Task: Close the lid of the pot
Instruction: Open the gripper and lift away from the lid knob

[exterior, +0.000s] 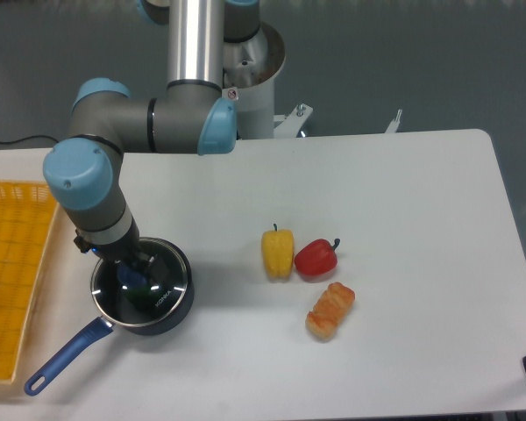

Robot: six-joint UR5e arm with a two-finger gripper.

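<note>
- Pot (pixel 162 309) sits near the left end of the white worktop (pixel 403 219), on the near side, with its long blue handle (pixel 66 357) sticking out toward the near-left corner.
- Pot lid (pixel 140 282) looks to be lying on top of the pot: you can see the thin metal rim circling it and the glass glinting, with the blue knob (pixel 133 278) showing in the middle.
- End effector (pixel 136 267) is a little above the lid, clear of the knob, hanging off the grey and light-blue arm (pixel 96 197) that reaches in from the far side. The wrist blocks part of the fingers, so honestly can't tell whether they're apart or pinched together.
- Yellow mesh tray (pixel 13 272) lies just left of the pot, running off the left edge.
- Further right, well apart from the pot, a yellow pepper (pixel 278 253) and a red pepper (pixel 316 258) sit side by side and seem to touch.
- Just on the near side of the red one there's an orange bread-looking thing (pixel 330 310).
</note>
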